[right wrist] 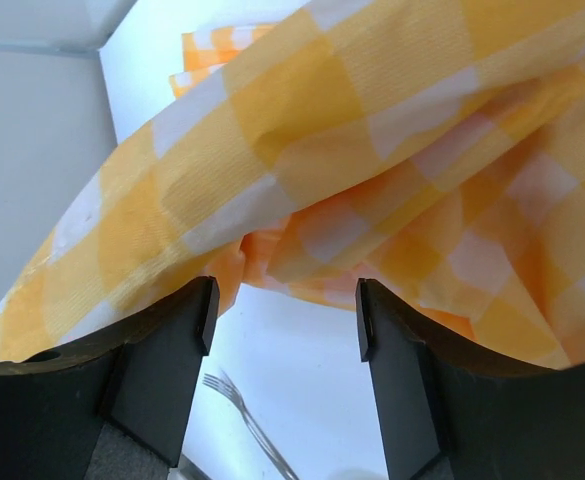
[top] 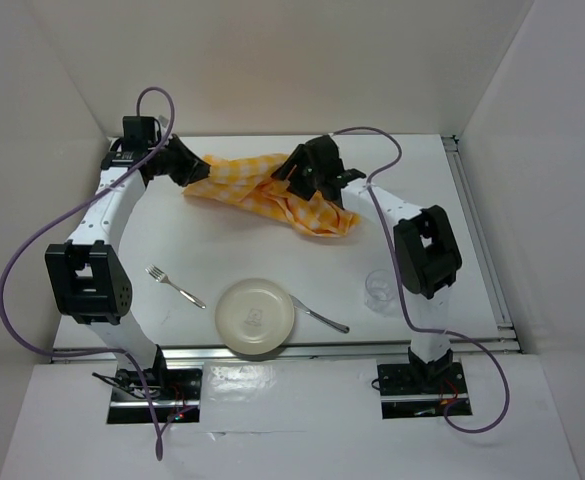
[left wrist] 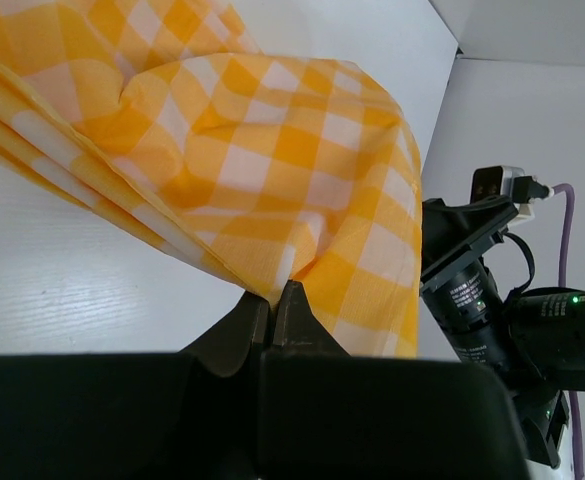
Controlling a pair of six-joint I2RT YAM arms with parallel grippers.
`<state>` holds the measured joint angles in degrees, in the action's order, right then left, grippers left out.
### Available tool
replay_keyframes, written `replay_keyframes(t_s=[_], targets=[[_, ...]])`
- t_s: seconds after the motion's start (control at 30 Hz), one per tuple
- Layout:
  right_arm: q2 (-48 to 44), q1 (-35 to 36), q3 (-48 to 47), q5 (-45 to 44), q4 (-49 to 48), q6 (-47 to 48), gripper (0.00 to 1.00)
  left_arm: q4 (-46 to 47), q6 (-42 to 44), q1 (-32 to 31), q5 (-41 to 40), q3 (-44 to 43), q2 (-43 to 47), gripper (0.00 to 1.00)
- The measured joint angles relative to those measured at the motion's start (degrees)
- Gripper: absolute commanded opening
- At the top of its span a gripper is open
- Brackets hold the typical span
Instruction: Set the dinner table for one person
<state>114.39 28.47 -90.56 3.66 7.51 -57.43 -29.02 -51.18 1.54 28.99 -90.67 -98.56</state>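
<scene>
A yellow-and-white checked cloth (top: 272,192) lies bunched and partly lifted at the back of the white dinner table (top: 172,235). My left gripper (top: 189,167) is shut on the cloth's left end; in the left wrist view (left wrist: 272,296) the jaws pinch a fold of the cloth (left wrist: 262,150). My right gripper (top: 294,176) sits over the middle of the cloth. In the right wrist view it (right wrist: 284,318) is open, and the cloth (right wrist: 372,150) hangs just past its fingertips, not between them. A cream plate (top: 255,317) sits at the front centre, with a fork (top: 175,286) to its left.
A metal utensil (top: 320,317) lies right of the plate and a clear glass (top: 379,290) stands further right, close to the right arm. The fork shows below the cloth in the right wrist view (right wrist: 242,410). White walls surround the table; a metal rail (top: 322,347) runs along the front.
</scene>
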Motion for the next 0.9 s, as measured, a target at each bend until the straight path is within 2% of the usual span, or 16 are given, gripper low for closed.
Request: replay_keyframes(t_s=[0.1,0.27,0.33,0.4,0.43,0.47,0.6,0.73,0.9], targets=[[1.6,0.0,-0.3,-0.1,0.0,0.0,0.63,-0.2,0.0,0.0,0.1,0.5,0.0,0.0],[7.1,0.0,-5.5,-0.5,1.5,0.2,0.63,-0.1,0.0,0.3,0.4,0.8,0.0,0.0],[7.6,0.0,-5.5,-0.6,2.1,0.3,0.55,-0.1,0.0,0.5,0.5,1.0,0.0,0.0],[7.9,0.0,-5.6,-1.0,2.6,0.5,0.31,-0.1,0.0,0.6,0.5,1.0,0.0,0.0],[8.1,0.0,-6.0,-1.3,3.2,0.7,0.09,-0.1,0.0,0.6,0.5,1.0,0.0,0.0],[8.3,0.0,-6.6,-1.6,3.8,1.0,0.0,-0.1,0.0,0.6,0.5,1.0,0.0,0.0],[8.7,-0.2,-8.8,-3.3,6.3,2.6,0.0,-0.1,0.1,0.9,0.7,1.0,0.0,0.0],[7.4,-2.4,-9.9,-4.0,8.5,9.4,0.0,-0.4,0.1,2.1,1.2,0.2,-0.5,0.0],[5.7,-14.0,-17.6,-1.2,8.5,21.6,0.0,-0.2,0.1,4.0,4.3,-11.5,-8.1,0.0]])
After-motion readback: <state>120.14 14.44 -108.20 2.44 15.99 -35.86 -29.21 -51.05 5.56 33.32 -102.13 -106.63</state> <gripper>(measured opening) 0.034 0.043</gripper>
